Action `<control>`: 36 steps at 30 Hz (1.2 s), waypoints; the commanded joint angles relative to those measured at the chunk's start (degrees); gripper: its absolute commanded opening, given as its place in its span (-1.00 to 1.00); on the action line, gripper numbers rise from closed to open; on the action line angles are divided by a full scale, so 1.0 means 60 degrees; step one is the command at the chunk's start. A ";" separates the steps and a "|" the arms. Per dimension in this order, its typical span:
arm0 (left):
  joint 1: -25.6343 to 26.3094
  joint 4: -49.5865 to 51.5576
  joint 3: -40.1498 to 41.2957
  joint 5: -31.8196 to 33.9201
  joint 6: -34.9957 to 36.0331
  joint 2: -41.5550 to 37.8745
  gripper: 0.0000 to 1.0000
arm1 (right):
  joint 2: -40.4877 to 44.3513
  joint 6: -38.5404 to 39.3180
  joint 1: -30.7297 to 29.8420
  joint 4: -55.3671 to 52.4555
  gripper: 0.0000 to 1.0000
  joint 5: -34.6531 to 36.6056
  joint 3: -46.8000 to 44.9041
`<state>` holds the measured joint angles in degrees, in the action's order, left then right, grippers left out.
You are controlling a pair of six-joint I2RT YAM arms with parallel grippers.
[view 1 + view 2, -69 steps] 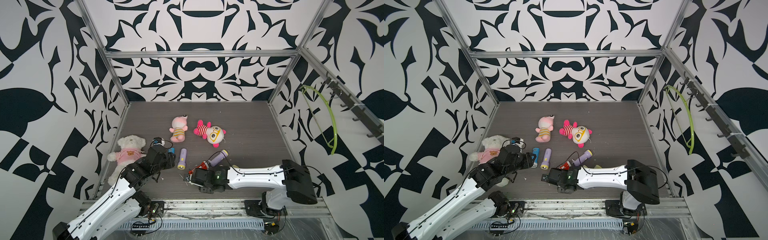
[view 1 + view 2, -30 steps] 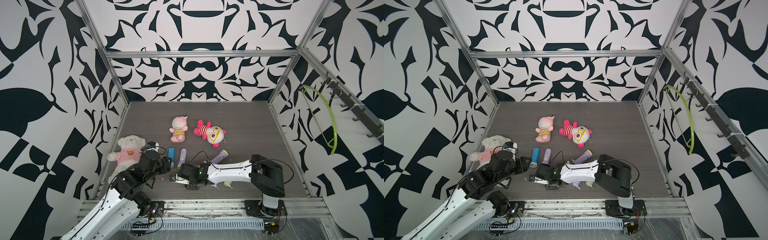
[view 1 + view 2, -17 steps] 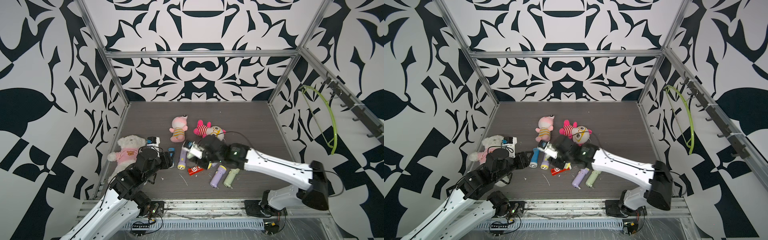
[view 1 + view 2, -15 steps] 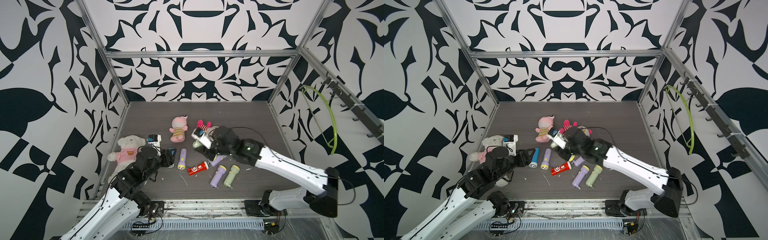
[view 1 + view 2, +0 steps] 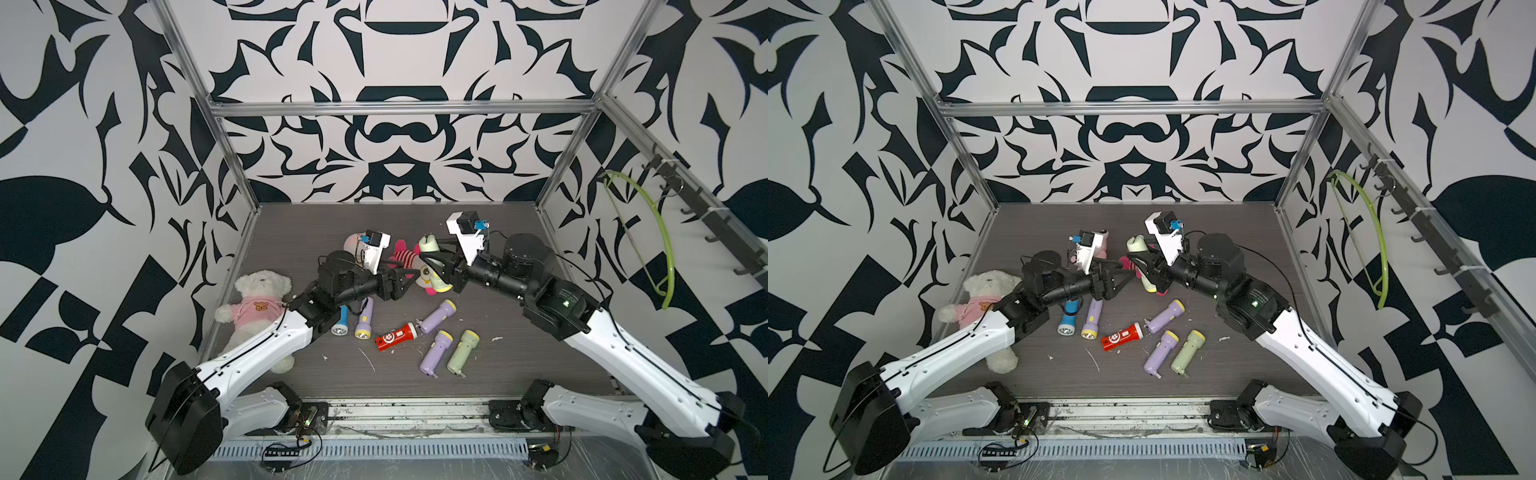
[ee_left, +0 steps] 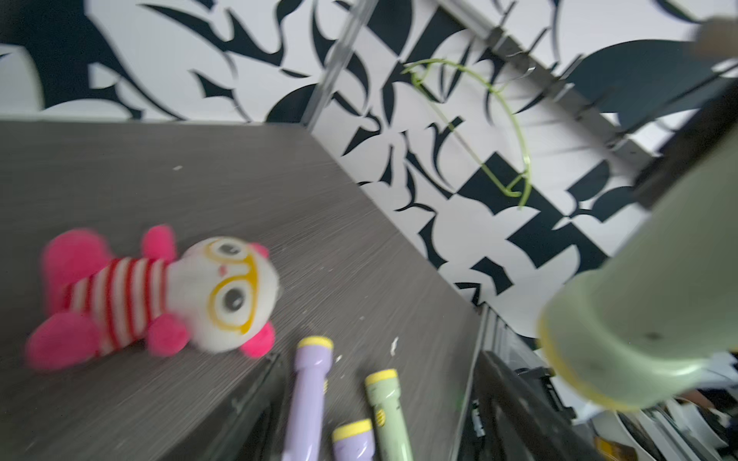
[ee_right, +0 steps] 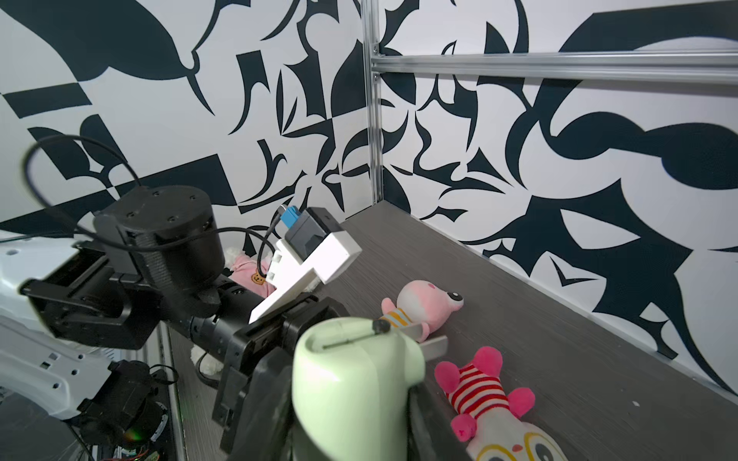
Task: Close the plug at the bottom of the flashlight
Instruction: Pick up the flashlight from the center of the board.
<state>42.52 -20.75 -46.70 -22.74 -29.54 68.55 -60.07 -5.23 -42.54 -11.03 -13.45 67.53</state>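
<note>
I am clamping my right pincer (image 5: 434,264) on the pale green flashlight (image 5: 428,244) and holding it in the air over the middle of the tabletop (image 5: 299,224). It is tilting, with its tail end pointing up and far and its yellow-rimmed lens end pointing down and near. My left pincer (image 5: 1127,276) is hanging just to the left of it, with jaws apart and gripping nothing. The striped doll (image 7: 479,387) is lying on the tabletop below the flashlight, and the pink doll (image 7: 423,307) is lying a little more to the left. Nearer, the red flashlight (image 5: 395,338) is lying among other loose flashlights (image 5: 434,351). The white bear (image 5: 259,299) is leaning at the left edge. Bare tabletop is running to the far wall and the right edge.
</note>
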 commanded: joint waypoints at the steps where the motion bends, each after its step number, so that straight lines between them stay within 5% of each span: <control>1: 0.0527 -0.1793 -0.0552 -0.1198 0.0073 0.0151 0.60 | 0.0095 -0.0552 0.0288 0.1178 -1.00 -0.0679 -0.0046; 13: 0.1365 -0.3362 -0.0876 -0.1948 -0.0491 0.1248 0.61 | 0.0247 -0.0957 0.0799 0.1873 -1.00 -0.0951 -0.0126; 21: 0.1365 -0.3010 -0.1127 -0.1021 -0.0461 0.1335 0.55 | 0.0414 -0.1343 0.0807 0.2143 -1.00 -0.1134 -0.0302; 30: 0.1394 -0.2834 -0.1370 -0.0541 -0.0519 0.1524 0.08 | 0.0688 -0.1459 0.0805 0.2248 -1.00 -0.1066 -0.0457; 33: 0.1431 -0.2691 -0.1416 -0.0454 -0.0428 0.1529 -0.28 | 0.0774 -0.1433 0.0807 0.2248 -1.00 -0.1039 -0.0487; 36: 0.1453 -0.2430 -0.1431 -0.0333 -0.0274 0.1498 -0.30 | 0.0920 -0.1312 0.0816 0.2137 -1.00 -0.0912 -0.0488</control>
<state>51.29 -37.58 -53.78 -26.87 -32.84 77.36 -56.73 -12.93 -37.58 -2.39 -18.81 64.01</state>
